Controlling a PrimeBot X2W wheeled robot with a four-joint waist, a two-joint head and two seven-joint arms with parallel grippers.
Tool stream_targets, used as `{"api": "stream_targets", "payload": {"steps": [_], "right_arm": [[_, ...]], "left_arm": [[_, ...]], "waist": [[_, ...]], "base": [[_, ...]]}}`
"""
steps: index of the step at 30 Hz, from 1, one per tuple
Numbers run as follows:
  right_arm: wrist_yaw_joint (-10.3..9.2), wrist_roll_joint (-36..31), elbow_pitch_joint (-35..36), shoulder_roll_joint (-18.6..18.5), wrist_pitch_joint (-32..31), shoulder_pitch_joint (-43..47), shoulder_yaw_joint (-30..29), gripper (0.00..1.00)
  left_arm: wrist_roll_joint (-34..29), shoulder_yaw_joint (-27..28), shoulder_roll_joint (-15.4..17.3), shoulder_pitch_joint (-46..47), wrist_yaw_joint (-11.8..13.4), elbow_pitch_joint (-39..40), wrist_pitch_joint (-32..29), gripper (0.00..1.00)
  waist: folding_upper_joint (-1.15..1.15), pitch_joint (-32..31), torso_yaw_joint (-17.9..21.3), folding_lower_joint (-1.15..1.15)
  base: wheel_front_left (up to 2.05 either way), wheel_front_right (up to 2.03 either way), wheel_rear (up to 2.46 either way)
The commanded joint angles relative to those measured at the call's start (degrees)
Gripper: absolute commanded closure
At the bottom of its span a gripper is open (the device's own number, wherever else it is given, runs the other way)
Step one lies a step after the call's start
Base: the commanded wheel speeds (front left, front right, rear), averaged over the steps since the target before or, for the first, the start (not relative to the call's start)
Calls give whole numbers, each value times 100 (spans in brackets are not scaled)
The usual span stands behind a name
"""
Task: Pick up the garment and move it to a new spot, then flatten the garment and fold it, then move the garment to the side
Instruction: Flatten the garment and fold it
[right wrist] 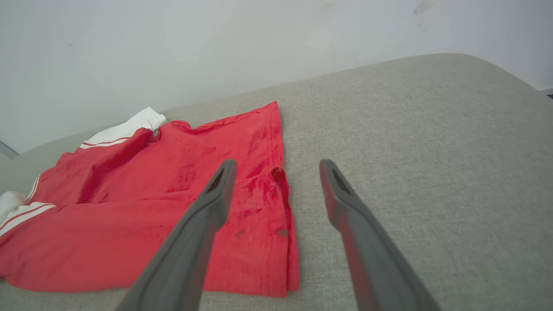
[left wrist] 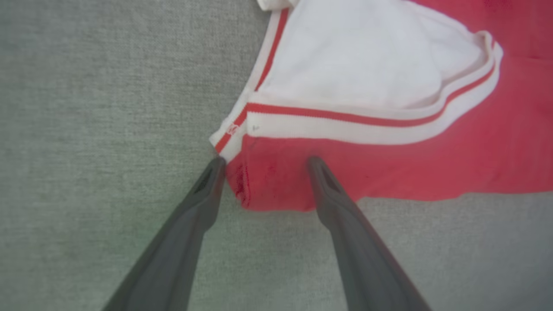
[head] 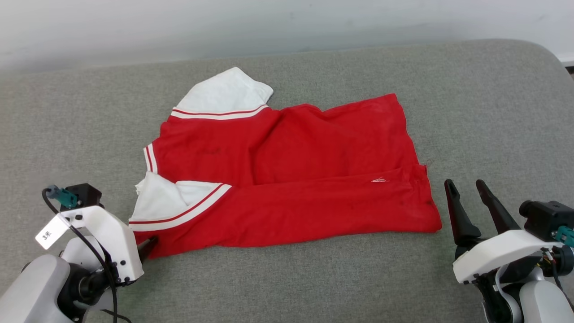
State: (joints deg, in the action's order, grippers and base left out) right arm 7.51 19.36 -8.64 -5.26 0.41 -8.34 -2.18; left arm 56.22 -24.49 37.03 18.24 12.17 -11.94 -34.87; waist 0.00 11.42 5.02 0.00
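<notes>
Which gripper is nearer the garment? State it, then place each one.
Left. The left gripper stands open, its fingers astride a corner of the garment below the white sleeve. The right gripper, also open, sits beside the opposite end, apart from it.

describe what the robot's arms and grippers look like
Both arms are white and grey with black joints. The left gripper and right gripper each have two long dark tapered fingers. Each wrist bears a black camera and teal plug; the left adds a black cable and white tag.
</notes>
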Motion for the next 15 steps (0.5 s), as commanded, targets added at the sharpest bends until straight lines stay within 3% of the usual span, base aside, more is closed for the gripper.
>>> {"api": "stream_targets", "payload": {"steps": [1, 8, 9, 10, 11, 15], "right_arm": [[-5, 53, -10, 16, 14, -131, 34, 0], [-5, 111, -174, -64, 52, -224, -3, 0], [-5, 107, -194, -75, 52, -232, -20, 0], [-6, 106, -217, -84, 46, -234, -43, 0], [-5, 113, -230, -93, 37, -234, -56, 0], [-5, 134, -266, -130, -19, -254, -123, 0]], "left_arm": [[12, -38, -60, 112, -31, -82, -34, 0], [144, -263, -310, 218, -249, -338, -247, 0], [163, -298, -347, 220, -296, -370, -295, 47], [174, -327, -377, 222, -312, -388, -319, 67], [172, -345, -393, 239, -343, -406, -328, 99], [161, -372, -400, 266, -383, -397, -330, 100]], "waist": [[0, 100, 56, 0], [0, 242, 115, 0], [0, 247, 121, 0], [0, 250, 125, 0], [0, 250, 127, 0], [0, 238, 118, 0]], "base": [[0, 0, 0], [0, 0, 0], [0, 0, 0], [0, 0, 0], [0, 0, 0], [0, 0, 0]]}}
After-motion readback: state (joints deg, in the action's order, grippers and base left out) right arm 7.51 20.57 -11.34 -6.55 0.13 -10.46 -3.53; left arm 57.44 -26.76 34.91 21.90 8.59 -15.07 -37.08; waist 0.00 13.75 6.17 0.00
